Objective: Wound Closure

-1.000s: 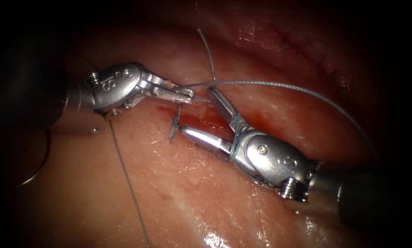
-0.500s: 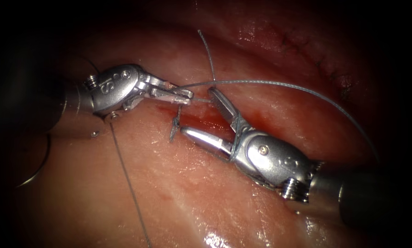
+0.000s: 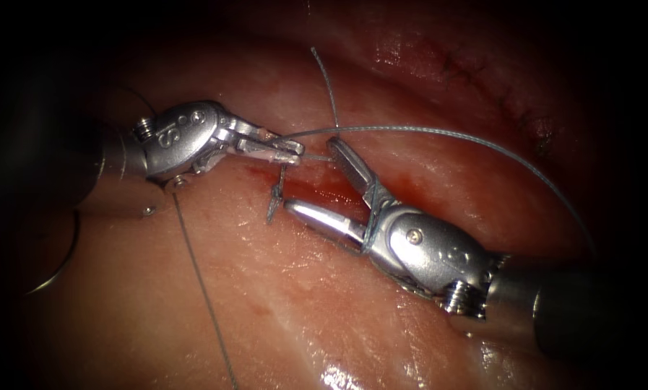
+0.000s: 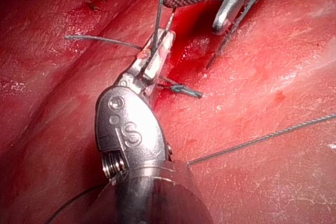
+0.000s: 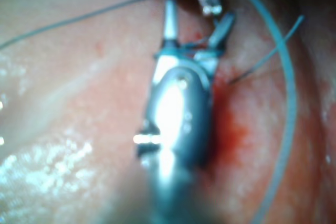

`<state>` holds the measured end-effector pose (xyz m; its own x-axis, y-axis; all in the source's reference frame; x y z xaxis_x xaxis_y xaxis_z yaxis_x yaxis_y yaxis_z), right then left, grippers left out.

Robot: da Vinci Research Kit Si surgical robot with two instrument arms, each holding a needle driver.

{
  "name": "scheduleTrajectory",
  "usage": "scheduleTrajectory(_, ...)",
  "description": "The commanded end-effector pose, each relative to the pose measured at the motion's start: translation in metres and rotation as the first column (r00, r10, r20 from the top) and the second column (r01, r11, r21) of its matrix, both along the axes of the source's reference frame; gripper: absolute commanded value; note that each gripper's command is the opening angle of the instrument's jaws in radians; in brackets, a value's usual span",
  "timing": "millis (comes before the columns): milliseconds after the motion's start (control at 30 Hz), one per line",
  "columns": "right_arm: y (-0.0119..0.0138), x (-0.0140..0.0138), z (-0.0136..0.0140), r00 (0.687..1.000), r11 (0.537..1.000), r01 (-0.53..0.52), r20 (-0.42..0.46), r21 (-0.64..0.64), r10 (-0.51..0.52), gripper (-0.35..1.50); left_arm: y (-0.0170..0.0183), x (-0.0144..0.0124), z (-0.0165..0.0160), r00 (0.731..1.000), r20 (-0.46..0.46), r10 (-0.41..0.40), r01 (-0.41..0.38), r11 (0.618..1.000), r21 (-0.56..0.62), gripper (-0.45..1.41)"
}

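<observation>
Jaws: the right tool point(image 3: 322, 182) gapes wide, thread point(image 3: 439, 133) wound round its jaw bases; the left tool point(image 3: 293, 150) clamps that thread. On the tissue point(image 3: 280, 303), the cut point(image 3: 316, 189) carries one knot point(image 3: 274, 198), and a sutured cut lies further back. Needle below the left tool's shaft; this cut is still largely open.

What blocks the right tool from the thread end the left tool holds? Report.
Probably nothing: the right tool, jaws open, sits close beside the left tool, which is shut on the thread. Thread is also looped round the right tool's jaws.
</observation>
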<state>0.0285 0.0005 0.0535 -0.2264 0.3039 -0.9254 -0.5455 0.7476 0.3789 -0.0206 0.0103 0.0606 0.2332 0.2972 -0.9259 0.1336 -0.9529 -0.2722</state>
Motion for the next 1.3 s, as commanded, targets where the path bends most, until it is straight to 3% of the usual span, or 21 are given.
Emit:
scheduleTrajectory(33, -0.0005, 0.0007, 0.0006, 1.0, 1.0, 0.002, -0.002, 0.002, -0.002, 1.08, -0.0003, -0.0007, 0.0008, 1.0, 0.002, 0.002, -0.002, 1.0, 0.001, -0.45)
scheduleTrajectory(333, -0.0005, 0.0007, 0.0006, 1.0, 1.0, 0.002, -0.002, 0.002, -0.002, 1.08, -0.0004, -0.0007, 0.0008, 1.0, -0.005, 0.001, -0.001, 1.0, 0.019, -0.43)
scheduleTrajectory(733, -0.0005, 0.0007, 0.0006, 1.0, 1.0, 0.002, -0.002, 0.002, -0.002, 1.08, -0.0001, 0.0004, 0.0006, 0.999, -0.039, -0.023, 0.023, 0.999, 0.023, -0.05)
scheduleTrajectory(767, -0.0005, 0.0007, 0.0006, 1.0, 1.0, 0.002, -0.002, 0.002, -0.002, 1.08, -0.0002, 0.0004, 0.0006, 0.999, -0.037, -0.021, 0.022, 1.0, 0.022, -0.14)
scheduleTrajectory(800, -0.0005, 0.0007, 0.0006, 1.0, 1.0, 0.002, -0.002, 0.002, -0.002, 1.08, -0.0002, 0.0003, 0.0006, 0.999, -0.036, -0.017, 0.018, 1.0, 0.021, -0.45)
scheduleTrajectory(1300, -0.0005, 0.0007, 0.0006, 1.0, 1.0, 0.002, -0.002, 0.002, -0.002, 1.08, -0.0005, 0.0004, 0.0008, 0.998, -0.031, -0.045, 0.047, 0.997, 0.054, -0.45)
